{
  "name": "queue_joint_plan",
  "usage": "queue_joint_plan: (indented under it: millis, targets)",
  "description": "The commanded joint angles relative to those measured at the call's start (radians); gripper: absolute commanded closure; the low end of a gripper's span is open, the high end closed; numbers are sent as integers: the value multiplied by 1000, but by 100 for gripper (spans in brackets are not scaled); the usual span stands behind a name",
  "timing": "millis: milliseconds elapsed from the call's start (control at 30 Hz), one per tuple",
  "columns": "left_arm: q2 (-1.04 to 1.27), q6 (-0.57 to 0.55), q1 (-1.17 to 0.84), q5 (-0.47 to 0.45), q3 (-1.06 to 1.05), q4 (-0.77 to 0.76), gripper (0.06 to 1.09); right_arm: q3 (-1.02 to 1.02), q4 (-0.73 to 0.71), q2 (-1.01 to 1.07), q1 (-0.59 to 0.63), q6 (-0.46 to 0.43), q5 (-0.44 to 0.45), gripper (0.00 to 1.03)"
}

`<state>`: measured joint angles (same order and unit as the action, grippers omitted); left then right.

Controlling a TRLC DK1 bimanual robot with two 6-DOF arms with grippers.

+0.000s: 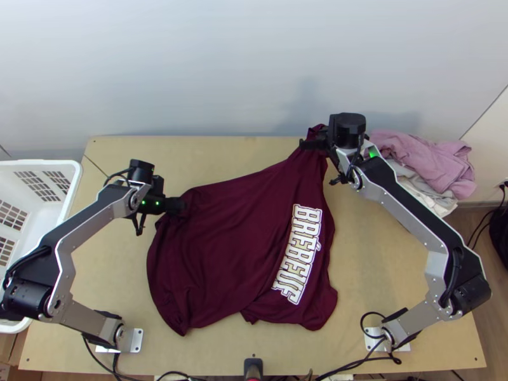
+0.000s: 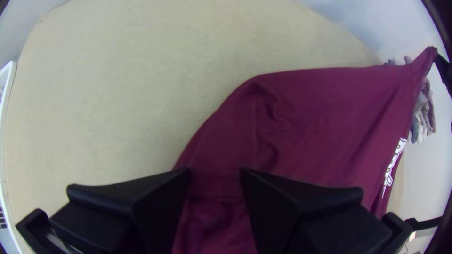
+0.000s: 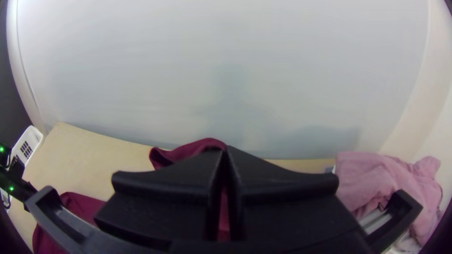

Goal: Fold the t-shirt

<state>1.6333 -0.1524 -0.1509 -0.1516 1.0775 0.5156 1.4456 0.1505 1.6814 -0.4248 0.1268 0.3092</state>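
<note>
The maroon t-shirt point(image 1: 235, 247) lies loosely across the table, its white lettering facing up at the right side. In the top view my right gripper point(image 1: 314, 143) holds a corner of it raised near the table's far edge. The right wrist view has that gripper point(image 3: 225, 157) shut on the maroon fabric point(image 3: 190, 149), a flap of which sticks out past the fingertips. At the shirt's left upper part is my left gripper point(image 1: 181, 206). Seen from the left wrist, this gripper point(image 2: 215, 176) is open, with shirt fabric point(image 2: 216, 150) between and beyond its fingers.
A white basket point(image 1: 75, 184) stands at the left edge of the table. Pink and pale cloths point(image 1: 425, 159) are piled at the far right, beside the right arm. A pale wall point(image 1: 222, 63) rises behind the table. Bare wood point(image 1: 374, 254) shows right of the shirt.
</note>
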Motion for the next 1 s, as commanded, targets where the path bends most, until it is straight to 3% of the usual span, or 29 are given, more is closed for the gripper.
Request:
queue_joint_plan:
  millis: [0, 200, 667, 700, 800, 833, 967]
  targets:
    - [31, 7, -9, 9, -11, 9, 71, 4, 0, -2, 0, -6, 1, 100]
    - [40, 16, 1, 11, 19, 8, 105, 12, -3, 1, 0, -13, 1, 100]
    - [48, 53, 79, 7, 156, 70, 104, 27, -9, 15, 0, -18, 1, 100]
    - [45, 59, 73, 3, 153, 80, 100, 27, -9, 17, 0, -18, 1, 100]
    - [22, 77, 43, 1, 125, 90, 55, 27, -11, 17, 0, -18, 1, 100]
    - [14, 77, 34, 1, 113, 90, 51, 27, -11, 17, 0, -18, 1, 100]
    - [2, 77, 10, 1, 76, 90, 51, 29, -11, 17, 0, -19, 1, 100]
